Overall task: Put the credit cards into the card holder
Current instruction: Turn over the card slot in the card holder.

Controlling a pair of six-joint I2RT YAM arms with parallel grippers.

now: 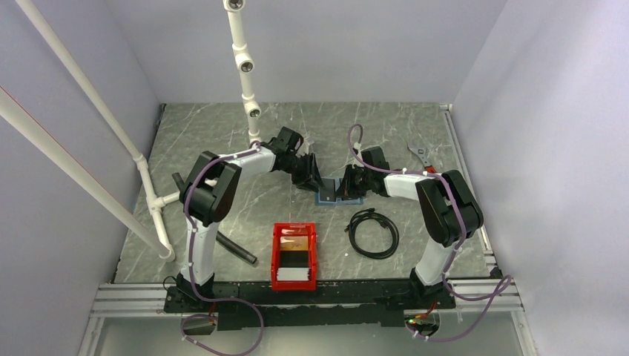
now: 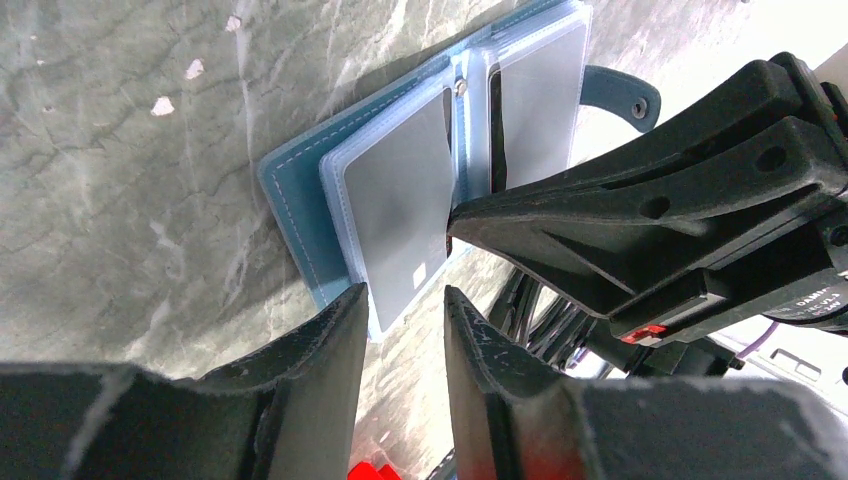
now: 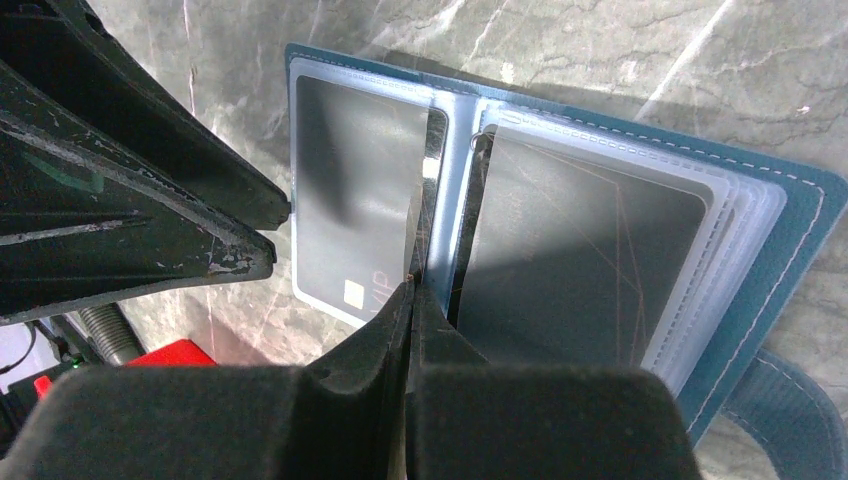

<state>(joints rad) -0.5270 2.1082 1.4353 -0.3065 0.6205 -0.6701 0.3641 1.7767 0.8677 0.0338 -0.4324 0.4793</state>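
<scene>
At the middle of the marble table [image 1: 222,133], between the two arms: blue card holder [image 2: 295,200], opened flat, with a grey chip card [image 2: 395,200] sleeved in the page nearer the left gripper [image 2: 400,295]. Hemmed in on both sides. Left gripper at that page's edge, fingers spread, nothing between them. Right gripper [image 3: 412,285] pressed together, tips down on the centre fold (whether nipping a sleeve, cannot tell). Nearer the bases, a red bin [image 1: 276,256] holding an orange-gold card [image 1: 294,241] and a whitish stack [image 1: 294,273]. Right of it, a coiled black cable [image 1: 373,232]; left of it, a black rod [image 1: 239,251]. Open marble behind the holder, toward the back wall.
</scene>
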